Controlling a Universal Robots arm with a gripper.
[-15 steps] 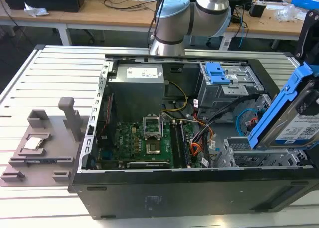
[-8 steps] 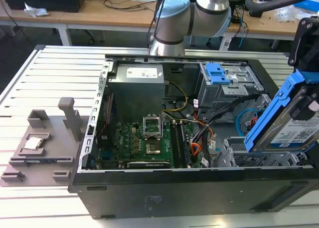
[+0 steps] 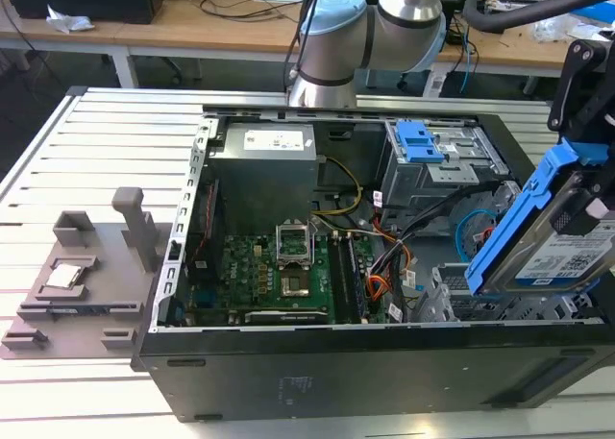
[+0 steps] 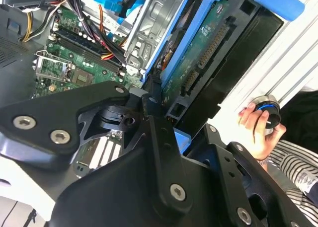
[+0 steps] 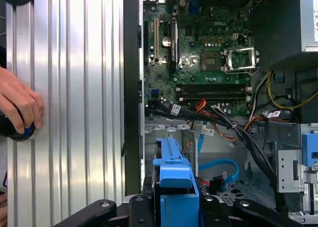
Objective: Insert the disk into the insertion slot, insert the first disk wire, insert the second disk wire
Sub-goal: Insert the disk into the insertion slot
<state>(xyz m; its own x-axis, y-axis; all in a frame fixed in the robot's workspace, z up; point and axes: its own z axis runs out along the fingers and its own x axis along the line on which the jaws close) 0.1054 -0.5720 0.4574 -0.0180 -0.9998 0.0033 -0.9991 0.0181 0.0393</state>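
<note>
Disk, flat rectangular silver hard drive in bright blue plastic carrier, clenched in my pincer, tilted above the low silver-grey sheet-metal insertion slot; I judge it stiff, dense, shock-fragile, best held by carrier edges.

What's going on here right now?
The arm's hand is shut on the disk, holding it tilted above the slot at the exterior view's right end of the open case. The disk is not yet in the slot. Beside the case, a person's hand grips a round knob over the table.
</note>
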